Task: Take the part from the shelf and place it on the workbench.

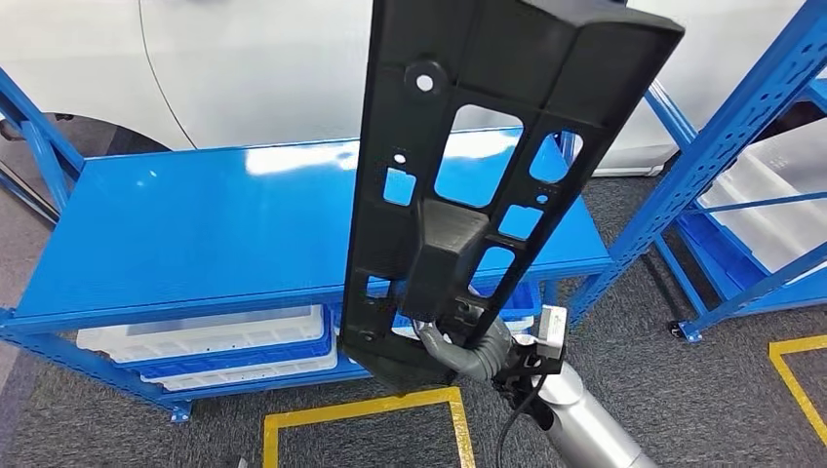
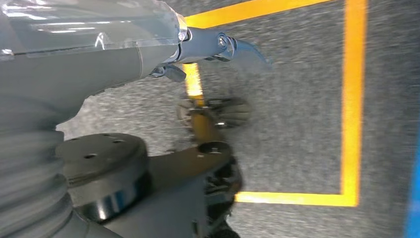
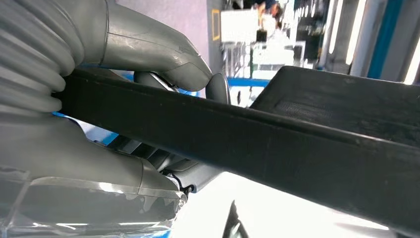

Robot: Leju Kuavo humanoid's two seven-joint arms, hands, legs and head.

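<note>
Long black part (image 1: 468,185) upright at frame centre, right hand (image 1: 466,343) clenched round its lower end, blue workbench (image 1: 195,234) behind — white bins (image 1: 205,336) beneath, blue shelf (image 1: 741,146) at right, left hand (image 2: 89,54) fingers unclear — cannot tell.

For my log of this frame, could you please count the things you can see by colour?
Black: 1, the part held by the right hand.
Blue: at least 3, the workbench, a rack to its right and a bin under the workbench.
White: at least 3, the bins under the workbench and the car body behind it.
Yellow: 2, floor outlines.
Total: at least 9.
</note>
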